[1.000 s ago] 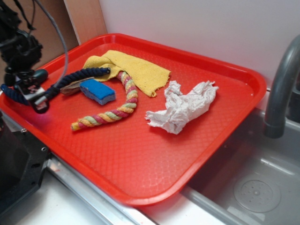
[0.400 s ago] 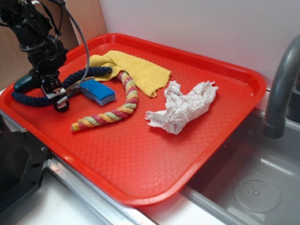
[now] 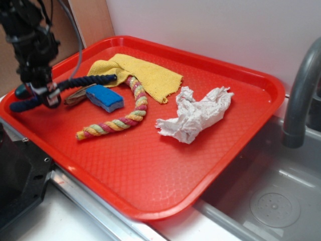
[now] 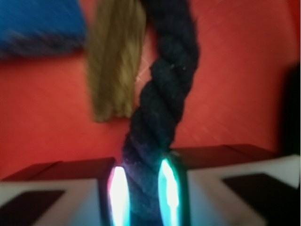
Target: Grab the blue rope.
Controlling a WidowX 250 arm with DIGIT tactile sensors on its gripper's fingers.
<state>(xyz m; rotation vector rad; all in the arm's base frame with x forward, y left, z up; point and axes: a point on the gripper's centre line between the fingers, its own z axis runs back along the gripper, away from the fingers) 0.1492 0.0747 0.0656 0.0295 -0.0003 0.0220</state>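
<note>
The red tray carries a yellow cloth near its far edge and crumpled white paper mid-tray. The blue rope runs from the cloth toward the left edge, lifted there, pinched between the gripper fingers. A blue sponge lies beside it.

You have raised your gripper off the tray since the earlier views, and the blue rope clamped between its fingers has come up with it, its stretch beside the claw now hanging clear.
</note>
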